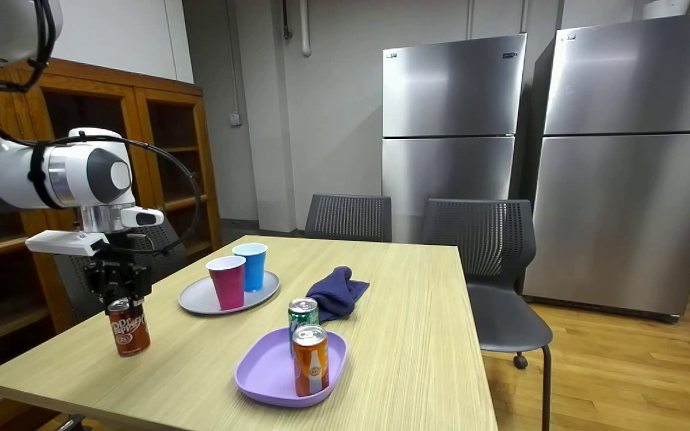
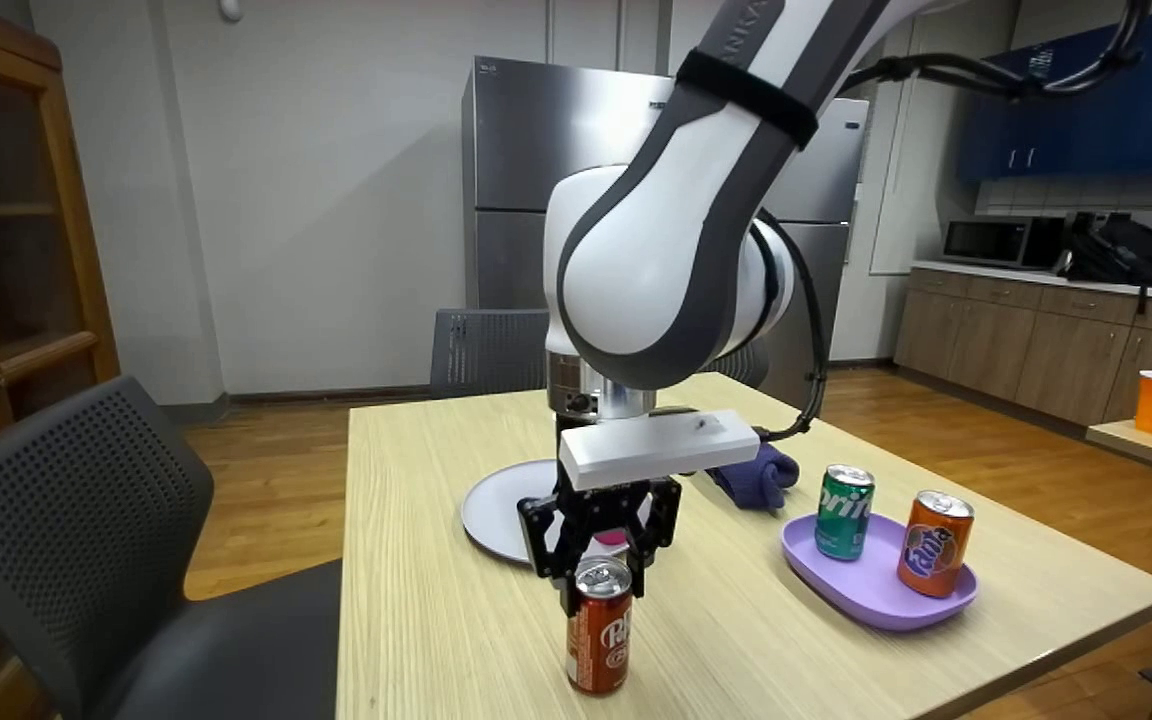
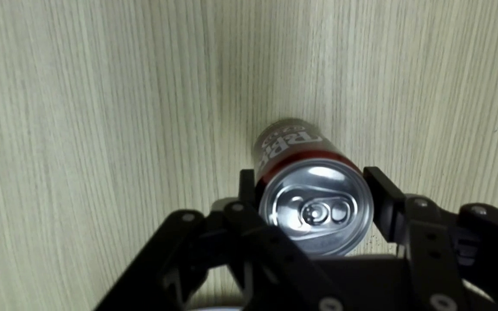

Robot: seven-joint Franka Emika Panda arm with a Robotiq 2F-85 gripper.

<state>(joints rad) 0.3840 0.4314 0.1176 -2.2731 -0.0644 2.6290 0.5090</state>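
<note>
A dark red Dr Pepper can (image 1: 129, 334) stands upright on the wooden table (image 1: 405, 335); it also shows in an exterior view (image 2: 600, 640). My gripper (image 2: 604, 590) points down over it with a finger on each side of its upper part, just below the rim. In the wrist view both fingers of the gripper (image 3: 309, 183) meet the sides of the can (image 3: 292, 142), and no clear gap shows. The can's base appears to rest on the table. Behind it, a magenta cup (image 1: 229, 287) and a blue cup (image 1: 254, 272) stand on a grey plate (image 1: 195, 299).
A purple tray (image 1: 261, 374) holds a green Sprite can (image 2: 844, 512) and an orange Fanta can (image 2: 936, 545). A dark blue cloth (image 1: 339, 293) lies behind the tray. Chairs (image 1: 348, 218) stand around the table. A wooden cabinet (image 1: 171, 155) and steel fridges (image 1: 450, 90) stand farther back.
</note>
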